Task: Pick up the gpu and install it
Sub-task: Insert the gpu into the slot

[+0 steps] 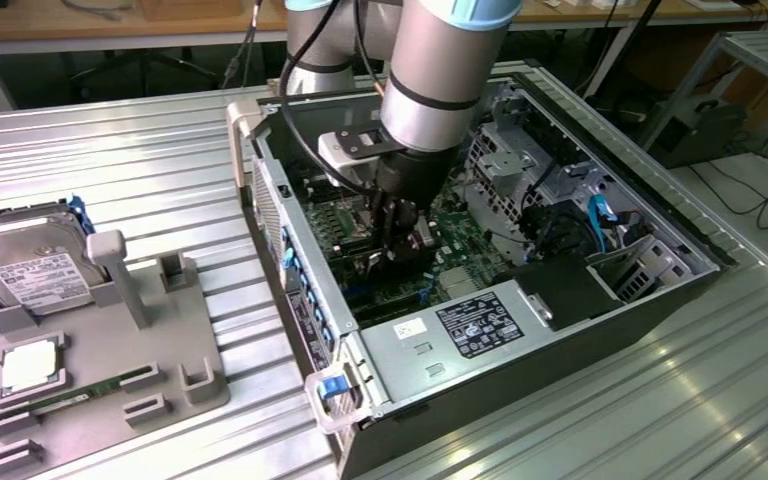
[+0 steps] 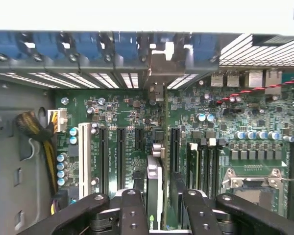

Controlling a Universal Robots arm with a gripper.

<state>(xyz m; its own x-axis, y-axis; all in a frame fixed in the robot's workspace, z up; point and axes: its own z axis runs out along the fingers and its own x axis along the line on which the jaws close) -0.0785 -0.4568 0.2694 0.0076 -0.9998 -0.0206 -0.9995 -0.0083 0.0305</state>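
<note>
1. Outside first, from the exterior view: the arm reaches down into the open computer case, which lies on its side on the ribbed metal table, so the motherboard faces up and can be reached from above. The gripper is low over the board, near the case's rear wall, with a dark card between its fingers.
2. Also there, toward the exterior view's left, a grey parts holder keeps the spares upright in slots: a hard drive and a slim RAM stick. They sit well apart from the case and untouched.
3. From the wrist view, the gpu stands on edge between the black fingers, which are part open on both sides of it. It is upright so its lower edge can meet an expansion slot; its silver bracket reaches toward the rear panel openings.
4. By my judgement the card is at the slots, but I cannot tell whether it is fully seated.
</note>
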